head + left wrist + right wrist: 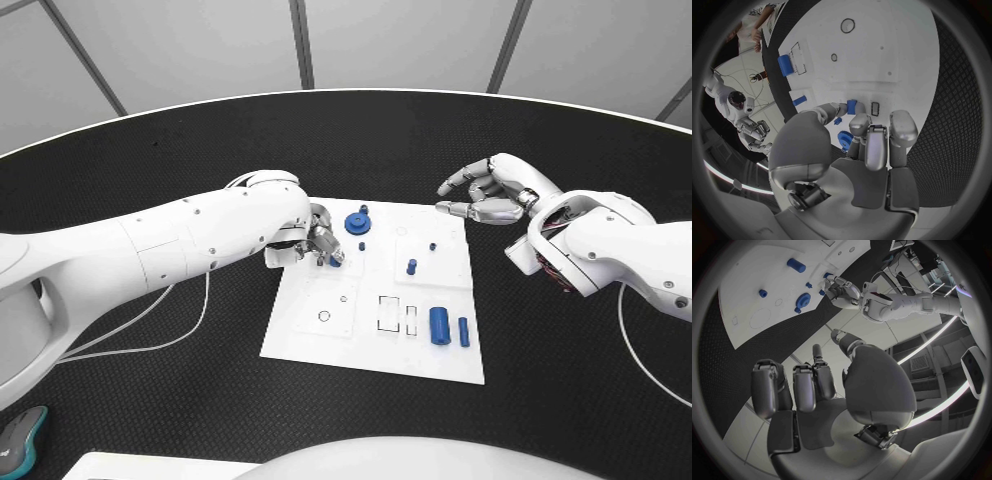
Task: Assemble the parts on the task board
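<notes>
We see the left hand (307, 243) over the task board's (317, 340) upper-left part, pinching a small blue peg (335, 260) beside the blue gear (358, 222). A blue cylinder (438, 325) lies lower right. The right hand (490, 192) hovers beyond the board's corner, fingers curled, grasping nothing.

The task board (310, 335) lies mid-table; a gear (358, 222) sits near its far edge, two cylinders (440, 325) near its right edge.

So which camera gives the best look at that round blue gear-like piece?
The head view: the blue gear sits unobstructed on the task board, just beyond the left hand. The left wrist view hides an edge of it behind fingers. The right wrist view shows it whole, but small.
</notes>
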### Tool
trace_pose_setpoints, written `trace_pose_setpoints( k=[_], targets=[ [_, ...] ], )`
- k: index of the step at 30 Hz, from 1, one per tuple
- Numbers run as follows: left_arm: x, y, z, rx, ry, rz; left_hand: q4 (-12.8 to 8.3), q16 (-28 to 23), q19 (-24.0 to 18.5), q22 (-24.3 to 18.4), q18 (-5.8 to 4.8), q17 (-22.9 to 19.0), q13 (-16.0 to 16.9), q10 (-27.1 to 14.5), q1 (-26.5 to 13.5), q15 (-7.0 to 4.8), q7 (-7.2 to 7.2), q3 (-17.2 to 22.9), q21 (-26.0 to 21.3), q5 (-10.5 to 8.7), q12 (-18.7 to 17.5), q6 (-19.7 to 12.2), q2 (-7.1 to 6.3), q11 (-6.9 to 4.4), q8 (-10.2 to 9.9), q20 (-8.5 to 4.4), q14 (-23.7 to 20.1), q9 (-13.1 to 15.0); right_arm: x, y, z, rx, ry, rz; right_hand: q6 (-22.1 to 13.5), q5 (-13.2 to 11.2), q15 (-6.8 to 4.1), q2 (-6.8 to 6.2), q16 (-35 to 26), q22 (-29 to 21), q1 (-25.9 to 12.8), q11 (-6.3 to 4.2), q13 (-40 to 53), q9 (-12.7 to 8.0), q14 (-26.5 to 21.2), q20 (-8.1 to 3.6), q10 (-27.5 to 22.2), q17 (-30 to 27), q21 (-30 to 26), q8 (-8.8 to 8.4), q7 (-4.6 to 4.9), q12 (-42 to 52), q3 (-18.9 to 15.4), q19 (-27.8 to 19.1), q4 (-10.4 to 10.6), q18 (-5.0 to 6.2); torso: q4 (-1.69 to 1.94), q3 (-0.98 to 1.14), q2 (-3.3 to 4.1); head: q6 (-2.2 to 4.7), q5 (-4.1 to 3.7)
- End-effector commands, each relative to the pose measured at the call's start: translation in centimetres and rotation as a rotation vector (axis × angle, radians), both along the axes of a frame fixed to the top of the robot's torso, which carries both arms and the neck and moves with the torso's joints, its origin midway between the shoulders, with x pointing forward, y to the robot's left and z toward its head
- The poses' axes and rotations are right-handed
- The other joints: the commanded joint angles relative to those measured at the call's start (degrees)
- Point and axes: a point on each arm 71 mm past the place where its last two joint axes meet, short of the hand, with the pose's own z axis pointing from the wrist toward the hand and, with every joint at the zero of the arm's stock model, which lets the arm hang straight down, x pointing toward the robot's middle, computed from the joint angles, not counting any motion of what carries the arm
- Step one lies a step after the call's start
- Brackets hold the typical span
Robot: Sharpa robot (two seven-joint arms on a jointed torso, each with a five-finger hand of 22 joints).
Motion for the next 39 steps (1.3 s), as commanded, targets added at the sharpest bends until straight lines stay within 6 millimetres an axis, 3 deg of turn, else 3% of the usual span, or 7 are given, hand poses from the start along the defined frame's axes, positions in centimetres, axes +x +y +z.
trace_pose_setpoints(
  k=[1,31,39],
  targets=[
    [-0.04,-0.08,-0.09,0.003,0.004,-0.001,-9.1,0.3,0.3,0.1,-1.07,8.7,-0.2,0.0,0.2,-0.43,-0.04,9.3,0.2,0.10,-0.2,0.1,0.58,0.10,-0.2,0.00,4.3,-0.1,-0.01,-0.01,0.00,0.000,0.000,0.000,-0.5,0.3,-0.26,0.14,-0.2,7.5,-0.1,-0.18,7.1,0.1,4.3,-0.40,0.1,8.1,-0.3,0.26,-0.12,0.1,0.0,1.9,0.3,0.49,-0.07,0.01,0.02,0.05,0.01],
    [0.15,-0.42,-0.19,-0.021,-0.008,0.026,-9.0,0.3,0.3,0.0,-1.06,8.7,-0.7,-0.3,0.2,-0.43,-0.04,9.4,0.2,-0.02,-0.6,-0.1,0.79,0.10,-0.2,-0.01,4.3,0.0,-0.01,-0.04,-0.02,-0.001,0.002,0.000,-0.5,0.3,-0.27,0.13,-0.2,7.5,-0.1,-0.19,7.1,0.1,4.3,-0.41,0.1,8.1,-0.3,0.31,-0.13,0.1,0.0,1.9,0.3,0.49,0.04,-0.02,-0.02,-0.19,-0.33],
    [0.37,-0.22,-0.14,-0.054,-0.016,0.065,-8.3,0.2,-0.3,-0.8,-0.92,8.6,-3.6,-2.3,-0.3,-0.09,0.42,9.3,-0.2,-1.23,-3.0,-1.7,1.92,0.51,-0.6,0.11,4.3,0.7,0.02,-0.08,-0.04,-0.003,0.004,0.000,-0.5,0.4,-0.28,0.11,-0.2,7.5,-0.1,-0.21,7.1,0.1,4.3,-0.41,0.1,8.1,-0.3,0.40,-0.14,0.1,0.0,1.9,0.3,0.49,0.03,0.02,0.00,-0.19,-0.39]
  ],
)
